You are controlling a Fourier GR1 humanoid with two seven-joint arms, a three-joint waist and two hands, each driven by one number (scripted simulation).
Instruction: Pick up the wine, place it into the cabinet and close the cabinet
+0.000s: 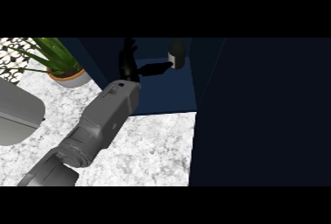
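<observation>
The wine bottle (176, 53), dark with a pale label, stands upright at the back of the dark blue cabinet (165, 98). My left hand (128, 59) reaches into the cabinet just left of the bottle, on a grey forearm that comes up from the lower left. Its thumb stretches straight toward the bottle's label, with the tip at or just short of it and not curled round it. The cabinet door (265, 113) stands open as a large dark panel filling the right side. My right hand does not show.
A potted plant (63, 65) with long green leaves stands on the marble counter (152, 148) left of the cabinet. A grey rounded object (16, 114) lies at the left edge. The open door hides whatever is on the right.
</observation>
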